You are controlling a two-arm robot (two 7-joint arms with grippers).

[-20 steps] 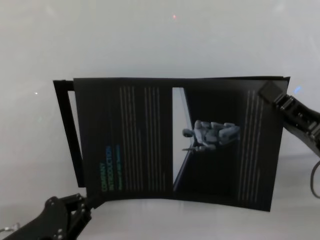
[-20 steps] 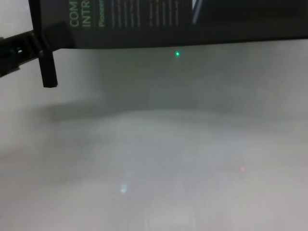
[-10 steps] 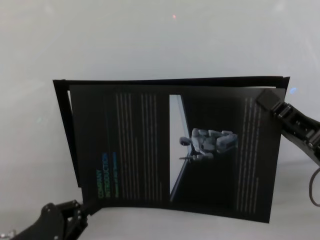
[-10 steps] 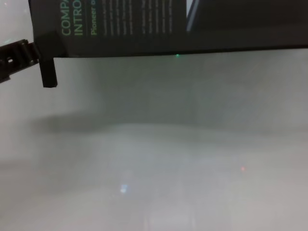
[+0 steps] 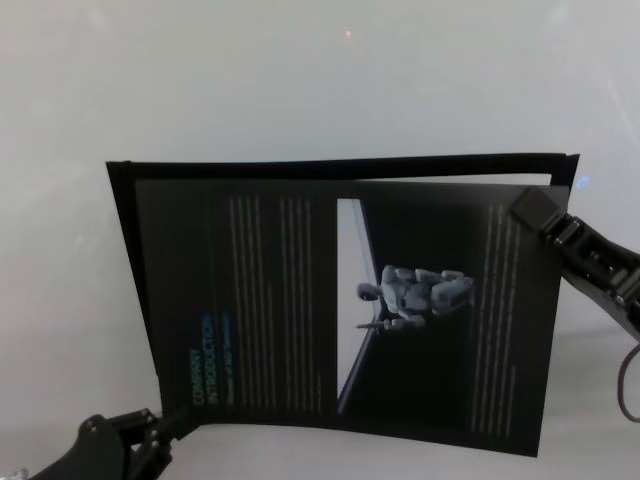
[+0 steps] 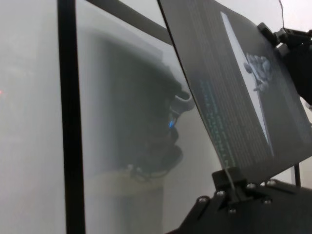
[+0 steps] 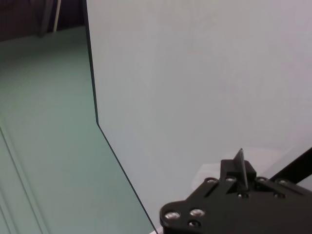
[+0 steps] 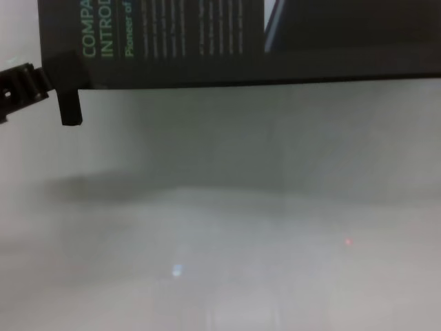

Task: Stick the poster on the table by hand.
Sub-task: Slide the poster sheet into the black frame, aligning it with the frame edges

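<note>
While the poster (image 5: 340, 310) hangs above the table (image 5: 300, 90), both grippers pinch it at opposite corners. Left gripper (image 5: 165, 425) sits at the poster's near-left corner, just below the green "COMPANY INTRODUCTION" heading (image 5: 205, 360); its fingers are closed on the sheet's edge, seen clearly in the left wrist view (image 6: 229, 178) and in the chest view (image 8: 65, 83). Poster's near edge bows slightly between the two grips and shows no contact with the table in the chest view (image 8: 227, 41). A thin black frame (image 5: 130, 250) lies flat on the table behind the poster, its left and far bars sticking out past the poster's left and far edges. Mid-poster: white text columns, then a pale diagonal stripe with a grey robot figure (image 5: 415, 292). Right gripper (image 5: 540, 210) is clamped on the poster's far-right corner, arm trailing off to the right of it; the right wrist view shows the sheet edge-on between its fingertips (image 7: 239, 170).
</note>
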